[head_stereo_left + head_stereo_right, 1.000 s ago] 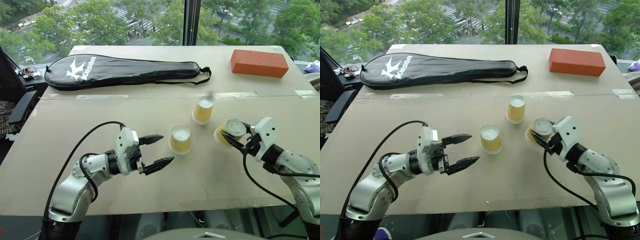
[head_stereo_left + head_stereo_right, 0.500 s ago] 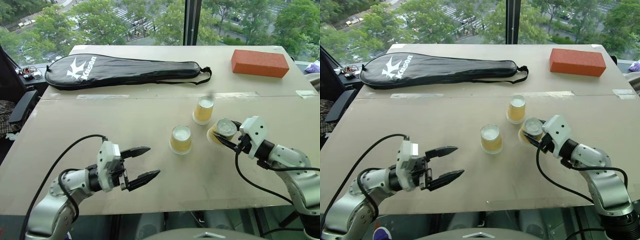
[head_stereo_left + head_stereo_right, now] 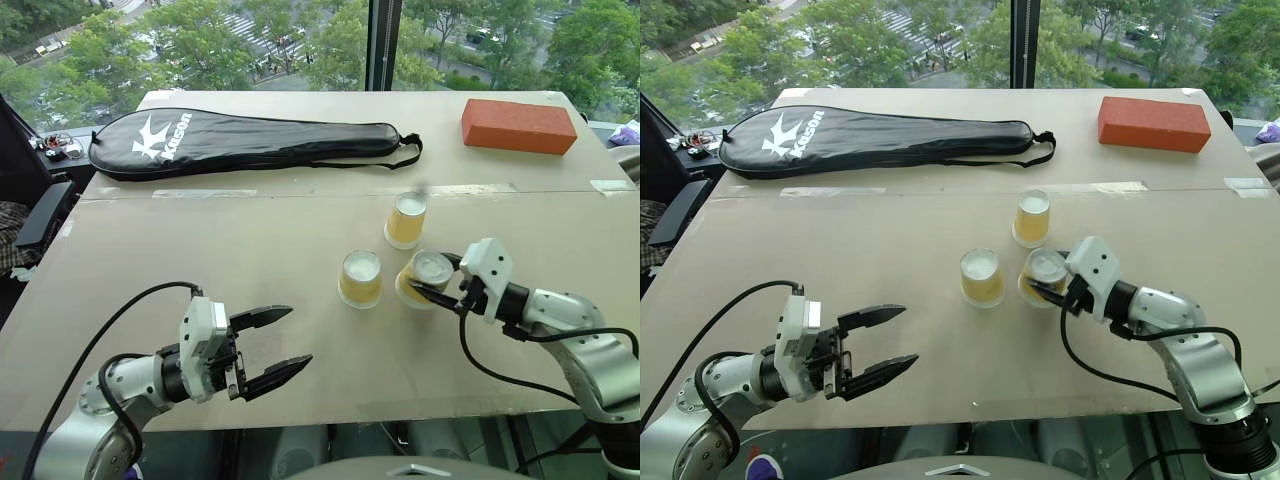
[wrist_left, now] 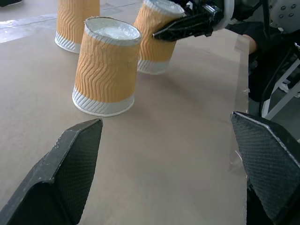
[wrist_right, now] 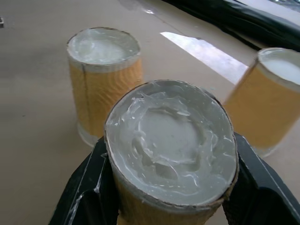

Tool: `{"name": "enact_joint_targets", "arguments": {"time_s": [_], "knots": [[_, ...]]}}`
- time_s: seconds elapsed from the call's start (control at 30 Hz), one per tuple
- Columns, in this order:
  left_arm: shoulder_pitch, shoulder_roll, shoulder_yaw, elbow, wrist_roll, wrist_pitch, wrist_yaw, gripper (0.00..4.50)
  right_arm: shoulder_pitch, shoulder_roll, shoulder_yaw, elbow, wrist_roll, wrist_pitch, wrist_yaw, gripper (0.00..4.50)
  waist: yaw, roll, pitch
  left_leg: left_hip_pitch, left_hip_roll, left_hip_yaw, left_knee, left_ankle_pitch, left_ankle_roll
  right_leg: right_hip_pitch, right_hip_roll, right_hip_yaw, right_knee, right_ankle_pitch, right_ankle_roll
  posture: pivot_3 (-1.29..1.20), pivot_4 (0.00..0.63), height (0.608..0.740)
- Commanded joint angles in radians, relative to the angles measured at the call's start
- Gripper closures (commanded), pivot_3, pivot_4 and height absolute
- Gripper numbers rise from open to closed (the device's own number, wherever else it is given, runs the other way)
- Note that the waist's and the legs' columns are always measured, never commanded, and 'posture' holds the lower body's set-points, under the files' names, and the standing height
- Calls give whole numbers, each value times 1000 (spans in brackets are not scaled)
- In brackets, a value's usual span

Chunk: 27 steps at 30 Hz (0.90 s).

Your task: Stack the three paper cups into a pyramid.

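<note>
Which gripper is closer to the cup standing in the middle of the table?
The right gripper. It holds another cup just beside the middle cup. The left gripper is open and sits well back from it, near the table's front edge.

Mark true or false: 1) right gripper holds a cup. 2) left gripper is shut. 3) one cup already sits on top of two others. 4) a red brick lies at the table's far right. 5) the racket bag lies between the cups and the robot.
1) True. The right gripper is shut on a cup, tilted, beside the middle cup.
2) False. The left gripper is open and holds nothing.
3) False. No cup is stacked; the middle cup and the far cup stand apart on the table.
4) True. The brick lies there.
5) False. The racket bag lies beyond the cups, near the window.
</note>
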Motion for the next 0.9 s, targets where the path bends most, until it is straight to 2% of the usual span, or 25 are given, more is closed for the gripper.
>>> {"name": "enact_joint_targets", "arguments": {"time_s": [0.03,0.37,0.43,0.5,0.53,0.6,0.8,0.9], "knots": [[12,5,34,-52,-26,-13,4,0,-23,-2,8,-8,-1,-21,16,2522,0,0,0,0,0,0,0,0,0,0,0,0,0,0,0,0,150,740],[21,7,39,-71,-27,-7,18,0,-34,5,75,39,-12,15,37,2522,-1,0,0,0,0,0,0,0,0,0,0,0,0,0,0,0,150,740],[21,6,39,-75,-28,-6,21,0,-42,11,71,59,-21,23,21,1390,-3,-1,0,0,0,0,0,0,0,0,0,0,0,0,0,0,150,740],[23,6,39,-77,-28,-6,22,0,-43,-6,62,39,11,22,61,723,-4,0,0,0,0,0,0,0,0,0,0,0,0,0,0,0,150,740],[24,6,40,-78,-28,-6,23,0,-47,-4,47,27,27,24,63,116,-4,0,0,0,0,0,0,0,0,0,0,0,0,0,0,0,150,740],[25,6,40,-80,-28,-6,26,0,-68,-5,17,18,15,0,44,50,-5,0,0,0,0,0,0,0,0,0,0,0,0,0,0,0,150,740],[26,3,38,-82,-28,-8,31,0,-146,-2,-133,-64,246,109,57,50,-8,0,0,0,0,0,0,0,0,0,0,0,0,0,0,0,150,740],[18,1,37,-82,-34,-4,36,0,-207,5,-164,-43,299,151,35,50,-10,0,0,0,0,0,0,0,0,0,0,0,0,0,0,0,150,740]]}}
